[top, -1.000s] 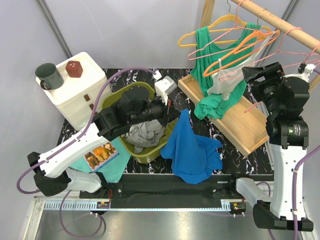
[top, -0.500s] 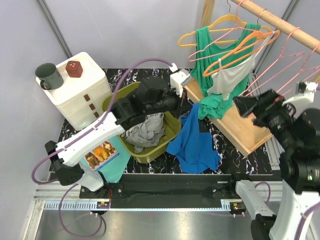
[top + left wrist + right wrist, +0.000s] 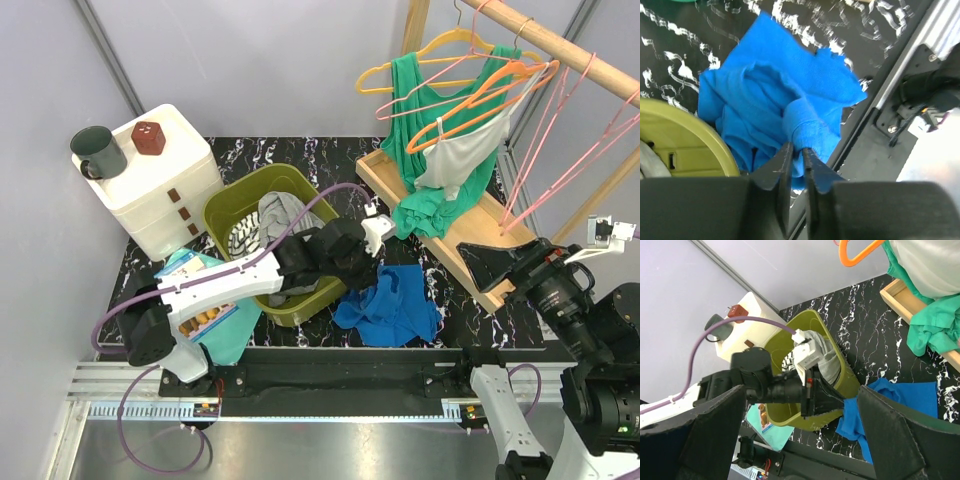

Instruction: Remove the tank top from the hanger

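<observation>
- Left wrist view shows us the left gripper (image 3: pixel 797 152) with its jaws nearly together and a fold of the blue top (image 3: pixel 770 95) pinched between the tips.
- We see the blue top heaped on the table (image 3: pixel 300 150) just right of the basket (image 3: pixel 250 186), touching its wall, with no hanger in it. We judge the removal done, with only the release to do.
- The right gripper (image 3: pixel 802 390) hangs spread wide and empty, well to the right of the basket.
- The thin fold could cling to the fingers if the jaws part only a little. Lifting then would drag the top up with the arm.
- The top lies toward the near table edge from the basket, so a tug that way could slide it off.
- The left arm lies across the basket. A careless rise could snag the grey cloth (image 3: pixel 280 215) inside, or knock the basket over.
</observation>
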`<action>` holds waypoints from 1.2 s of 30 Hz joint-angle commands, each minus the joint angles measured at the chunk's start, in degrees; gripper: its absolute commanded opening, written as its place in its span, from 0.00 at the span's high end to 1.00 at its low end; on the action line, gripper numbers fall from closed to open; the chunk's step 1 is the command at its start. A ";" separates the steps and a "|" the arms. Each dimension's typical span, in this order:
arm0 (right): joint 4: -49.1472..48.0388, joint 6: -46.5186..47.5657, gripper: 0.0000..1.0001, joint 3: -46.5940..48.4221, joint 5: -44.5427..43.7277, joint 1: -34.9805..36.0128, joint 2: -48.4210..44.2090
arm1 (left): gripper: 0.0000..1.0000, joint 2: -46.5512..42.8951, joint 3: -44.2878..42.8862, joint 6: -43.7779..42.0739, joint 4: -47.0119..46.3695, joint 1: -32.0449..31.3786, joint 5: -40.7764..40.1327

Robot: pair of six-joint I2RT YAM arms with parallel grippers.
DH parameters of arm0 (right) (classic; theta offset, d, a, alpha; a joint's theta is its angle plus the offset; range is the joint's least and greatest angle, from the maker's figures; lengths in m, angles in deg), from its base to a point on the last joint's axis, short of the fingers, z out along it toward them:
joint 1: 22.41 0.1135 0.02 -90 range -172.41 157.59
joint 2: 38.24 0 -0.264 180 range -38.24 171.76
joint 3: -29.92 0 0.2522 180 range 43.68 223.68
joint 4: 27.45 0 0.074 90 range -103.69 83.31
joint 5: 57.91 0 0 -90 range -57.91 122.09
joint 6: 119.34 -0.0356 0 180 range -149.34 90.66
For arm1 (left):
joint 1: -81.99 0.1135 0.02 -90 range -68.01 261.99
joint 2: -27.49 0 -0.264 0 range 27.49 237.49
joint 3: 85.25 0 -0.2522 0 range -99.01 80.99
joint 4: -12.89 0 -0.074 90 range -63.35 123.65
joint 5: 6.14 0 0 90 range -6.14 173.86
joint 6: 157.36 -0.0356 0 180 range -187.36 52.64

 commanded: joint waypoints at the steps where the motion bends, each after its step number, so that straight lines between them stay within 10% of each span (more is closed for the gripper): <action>1: -1.10 -1.19 0.00 -0.69 1.94 -0.25 -1.37 | 0.75 -1.50 2.56 1.50 -5.42 -0.29 -4.19; 3: -1.45 -1.54 0.00 -1.13 2.82 -0.25 -1.98 | 0.67 -2.20 3.27 1.85 -5.42 -0.90 -5.33; 7: -1.36 -1.90 0.00 -2.27 3.88 -0.24 -3.12 | 0.22 -4.40 5.46 1.77 -5.95 -3.01 -6.30; 10: -0.75 -1.81 0.00 -2.54 4.76 -0.24 -4.09 | 0.13 -5.80 6.17 0.98 -6.03 -5.02 -7.78; 20: 1.71 -0.84 0.00 0.71 4.93 -0.25 -4.80 | 0.07 -6.17 11.18 -0.77 -13.14 -13.29 -18.32; 36: 6.98 2.94 0.00 3.61 1.25 -0.25 -5.59 | 0.03 29.43 -12.02 -8.52 -5.68 -15.59 -29.87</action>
